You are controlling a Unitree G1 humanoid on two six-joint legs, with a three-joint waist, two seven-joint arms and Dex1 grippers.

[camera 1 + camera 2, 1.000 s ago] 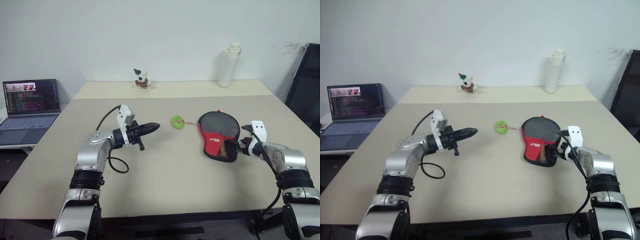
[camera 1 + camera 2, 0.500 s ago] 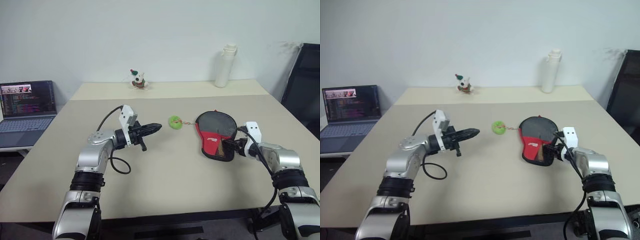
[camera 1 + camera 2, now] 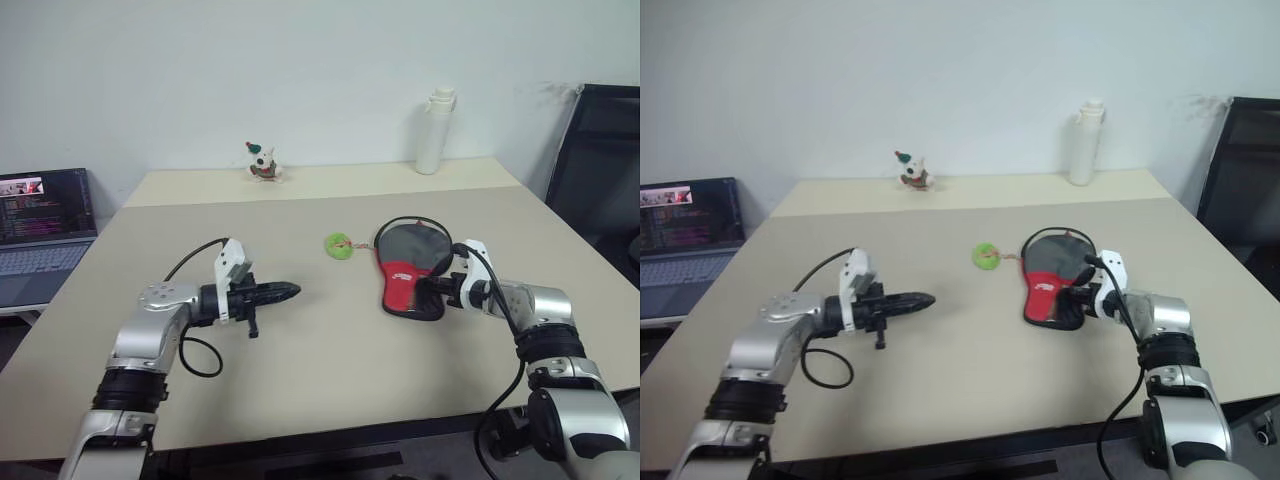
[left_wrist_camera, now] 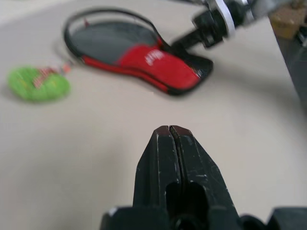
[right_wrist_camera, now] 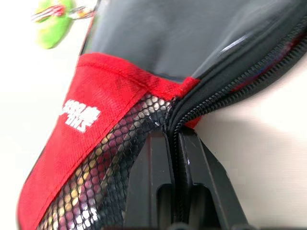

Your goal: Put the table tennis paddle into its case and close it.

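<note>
The case lies flat on the table, black with a red panel and a mesh pocket. Its round end stands partly unzipped. A dark flat face shows inside that end, seemingly the table tennis paddle. Tan and red tones show through the mesh. A green zipper tag lies just left of the case on a short chain. My right gripper is shut on the zipper edge at the case's narrow end. My left gripper hovers shut and empty over the table, well left of the case.
A laptop sits on a side table at the far left. A small toy figure and a white bottle stand along the back of the table. A black chair is at the right.
My right gripper has moved left onto the case's narrow end and shut on it. My left gripper has drawn back and sunk. The view itself has swung right; the case has stayed put.
</note>
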